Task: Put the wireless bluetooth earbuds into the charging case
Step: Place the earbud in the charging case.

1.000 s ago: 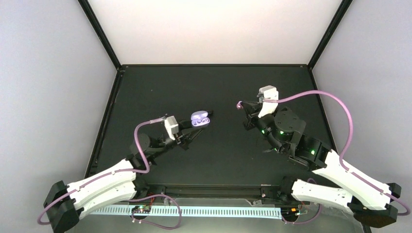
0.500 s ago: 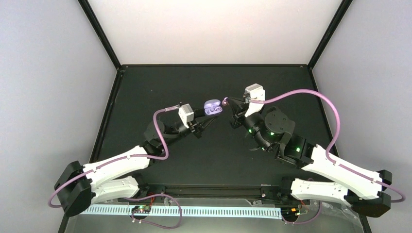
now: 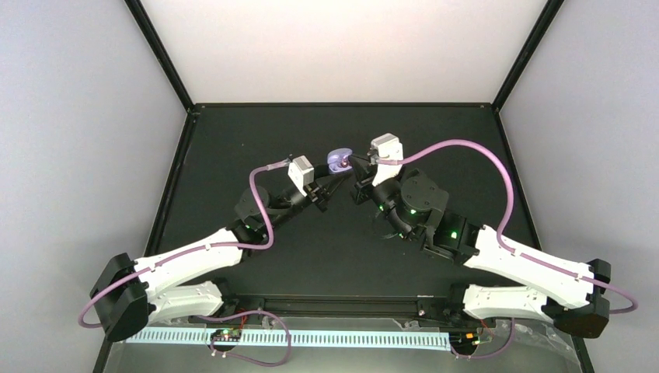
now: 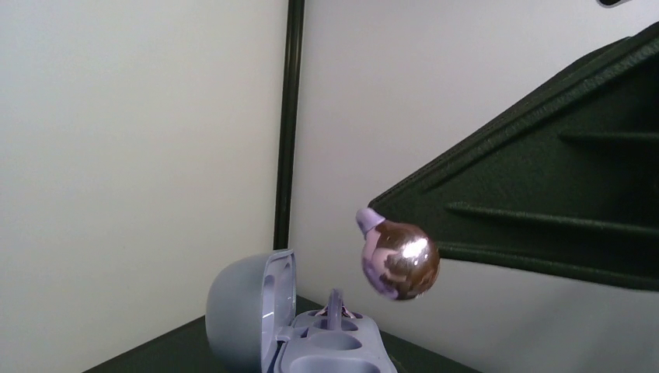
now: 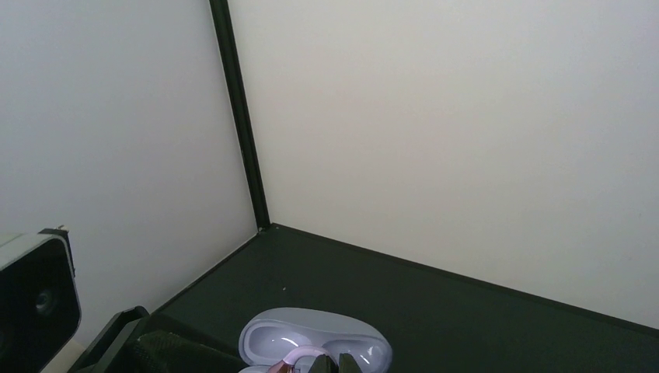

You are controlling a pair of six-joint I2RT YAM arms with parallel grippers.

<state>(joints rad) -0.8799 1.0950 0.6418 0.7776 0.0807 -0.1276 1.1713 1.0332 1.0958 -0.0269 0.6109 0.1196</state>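
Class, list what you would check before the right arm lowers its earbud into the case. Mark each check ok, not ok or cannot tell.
1. Lid of the charging case is open: ok.
2. Left gripper holds the charging case: ok.
3. Right gripper is closed on the earbud: ok.
4. A free socket shows in the case: ok.
5. Earbud is turned to match that socket: cannot tell.
6. Earbud is seated: not ok, it hangs above the case, apart from it.

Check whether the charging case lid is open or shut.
Open. The charging case has its lid swung back from the base, exposing the moulded wells in the left wrist view.
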